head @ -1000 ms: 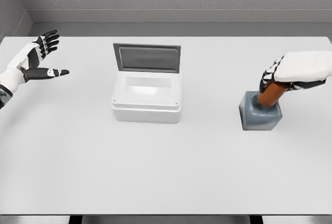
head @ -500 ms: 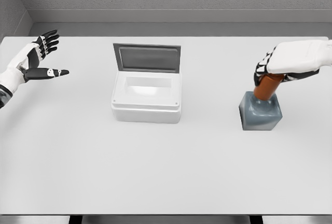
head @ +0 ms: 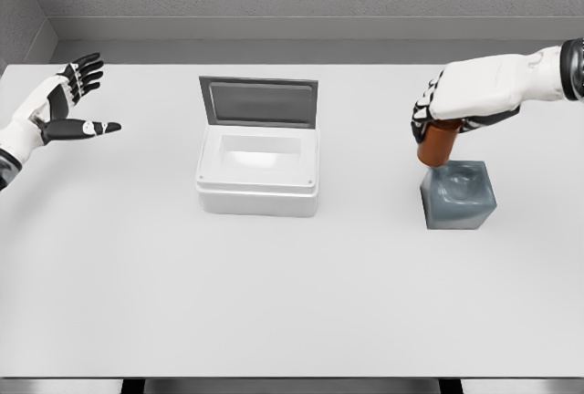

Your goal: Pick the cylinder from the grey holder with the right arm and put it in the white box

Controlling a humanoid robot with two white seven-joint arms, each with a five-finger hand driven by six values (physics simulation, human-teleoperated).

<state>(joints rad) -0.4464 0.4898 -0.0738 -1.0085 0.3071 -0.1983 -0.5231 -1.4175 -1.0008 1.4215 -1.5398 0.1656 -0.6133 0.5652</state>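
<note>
We find the cylinder (head: 437,145), rust-orange, clear of the grey holder (head: 458,195) and held in the air just above that block's upper left corner. Only its lower portion shows; the top is hidden inside the fist. Its long axis stands close to upright, the free end pointing down toward the table (head: 292,303), with perhaps a slight lean of the upper end toward the right.

The right hand (head: 456,102) is clamped around the cylinder's upper part, dark fingers (head: 422,119) wrapped down its left side, the white back of the hand facing up. Its arm enters from the right edge.

Against the frame half a second back, we note the cylinder then still sat with its base in the holder's socket, tilted more strongly to the right. Now it is out, higher and further left, and the socket shows as an open dimple in the holder's top. The hand has travelled left with it. The holder itself has not shifted.

The white box (head: 258,184) sits well apart to the left, near the table's middle, its dark-lined lid (head: 259,102) standing open at the back; unchanged. The left hand (head: 59,102) hangs over the far left of the table, fingers spread and holding nothing, same pose as before.
</note>
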